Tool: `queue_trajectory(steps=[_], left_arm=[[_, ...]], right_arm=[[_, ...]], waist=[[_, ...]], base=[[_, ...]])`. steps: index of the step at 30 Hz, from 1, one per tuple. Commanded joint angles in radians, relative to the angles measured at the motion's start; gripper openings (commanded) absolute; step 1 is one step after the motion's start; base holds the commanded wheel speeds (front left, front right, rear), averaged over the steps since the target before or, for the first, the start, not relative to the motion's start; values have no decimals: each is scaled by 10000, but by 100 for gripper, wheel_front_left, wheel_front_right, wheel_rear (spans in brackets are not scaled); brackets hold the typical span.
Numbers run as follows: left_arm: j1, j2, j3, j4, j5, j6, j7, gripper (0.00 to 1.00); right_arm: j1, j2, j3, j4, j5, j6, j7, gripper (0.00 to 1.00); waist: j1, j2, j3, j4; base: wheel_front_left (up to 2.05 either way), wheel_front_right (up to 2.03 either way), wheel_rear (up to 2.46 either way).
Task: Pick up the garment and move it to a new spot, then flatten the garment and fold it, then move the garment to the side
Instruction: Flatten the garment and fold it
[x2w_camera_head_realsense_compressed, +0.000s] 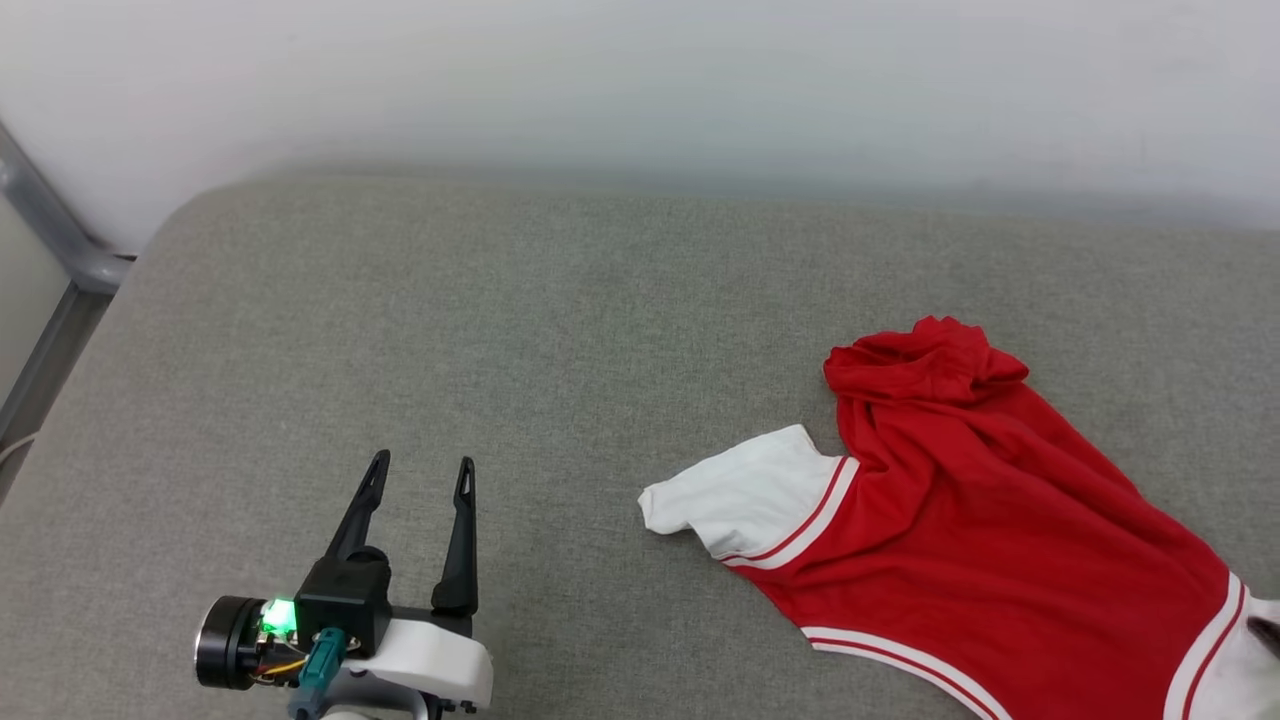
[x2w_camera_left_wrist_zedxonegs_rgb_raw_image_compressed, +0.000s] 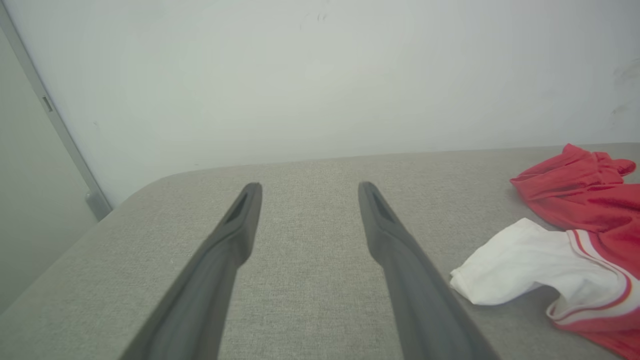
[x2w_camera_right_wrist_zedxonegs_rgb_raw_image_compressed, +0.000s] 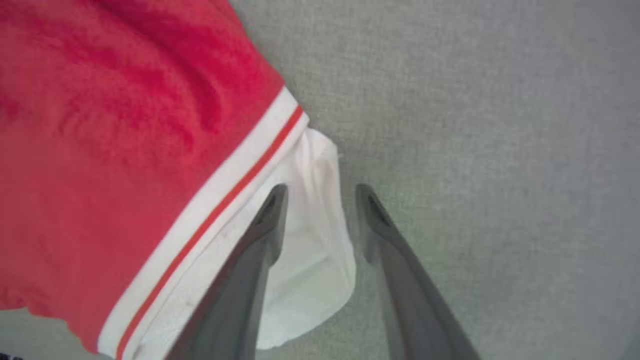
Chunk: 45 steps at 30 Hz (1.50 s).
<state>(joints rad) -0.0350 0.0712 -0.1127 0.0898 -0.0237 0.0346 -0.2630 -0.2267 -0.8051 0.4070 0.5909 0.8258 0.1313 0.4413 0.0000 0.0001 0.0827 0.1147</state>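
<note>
Red cloth of the garment (x2w_camera_head_realsense_compressed: 960, 520) spread over the lower right of the head view, rumpled, its far end bunched into folds. Well apart from the left gripper (x2w_camera_head_realsense_compressed: 423, 460) at lower left, with bare grey cushion (x2w_camera_head_realsense_compressed: 600, 330) between them. Left gripper spread wide, nothing between its fingers. In the left wrist view, garment (x2w_camera_left_wrist_zedxonegs_rgb_raw_image_compressed: 575, 210) at the right edge, off to the side of both fingers and touching neither.

Right gripper (x2w_camera_right_wrist_zedxonegs_rgb_raw_image_compressed: 321, 189) directly at the garment: fingers parted, left finger lying over the white sleeve (x2w_camera_right_wrist_zedxonegs_rgb_raw_image_compressed: 310, 250), right finger over the cushion just beside the sleeve's edge. No pinch on the cloth to be seen.

Count: one garment, two white sleeves (one mid-frame in the head view (x2w_camera_head_realsense_compressed: 750, 495), one cut by the lower right edge), two grippers, two long dark fingers each.

Garment soft and creased, with white bands carrying a thin red stripe at the sleeve seams and neck. Cushion a coarse grey weave with a rounded corner. Fingers smooth, tapering, slotted near the tips. Plain pale wall (x2w_camera_head_realsense_compressed: 640, 80) behind.
</note>
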Motion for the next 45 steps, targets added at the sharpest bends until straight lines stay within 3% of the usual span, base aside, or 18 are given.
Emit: queue_trajectory(steps=[1, 3, 9, 15, 20, 25, 29, 37, 45], left_arm=[[91, 98, 90, 42, -59, -58, -25, 100], [-54, 296, 210, 55, -91, -177, -25, 100], [-473, 655, 301, 152, -200, -603, -25, 100], [-1296, 1055, 178, 579, -330, -1113, -25, 100], [-2363, 1461, -205, 1099, -641, -1473, 236, 100], [-3545, 1976, -1043, 1382, -1449, -1618, 1426, 100], [-4405, 2627, -2248, 1384, -2744, -1629, 2777, 100], [-5911, 3912, -4698, 1601, -5205, -1635, 6104, 100], [-7162, 4527, -7181, 1931, -6757, -1636, 8386, 100]], right_arm=[[-211, -47, -112, -428, -282, -9, -702, 100], [-207, -48, -372, -1397, -831, -9, -1889, 100], [134, 784, -1397, -2985, -2127, -11, -3392, 100], [965, 2462, -2960, -4604, -3904, -12, -4578, 100], [1892, 3983, -3723, -5970, -5161, -11, -4811, 100], [2529, 4875, -3835, -6875, -5797, -11, -4814, 100], [2725, 5219, -3764, -7111, -5955, -11, -4851, 100], [2492, 5346, -3588, -6991, -6023, -11, -4980, 100], [2055, 5326, -3371, -6727, -6128, -11, -5163, 100]], waist=[[0, -1, -237, -169], [0, -1, -421, -400], [0, -1, -551, -746], [0, -1, -539, -959], [0, -1, -426, -1067], [0, -1, -284, -1211], [0, -1, -131, -1383], [0, -1, 213, -1695], [0, -1, 648, -1930]], base=[[0, 0, 0], [0, 0, 0], [0, 0, 0], [0, 0, 0], [0, 0, 0], [0, 0, 0], [0, 0, 0], [0, 0, 0], [0, 0, 0]])
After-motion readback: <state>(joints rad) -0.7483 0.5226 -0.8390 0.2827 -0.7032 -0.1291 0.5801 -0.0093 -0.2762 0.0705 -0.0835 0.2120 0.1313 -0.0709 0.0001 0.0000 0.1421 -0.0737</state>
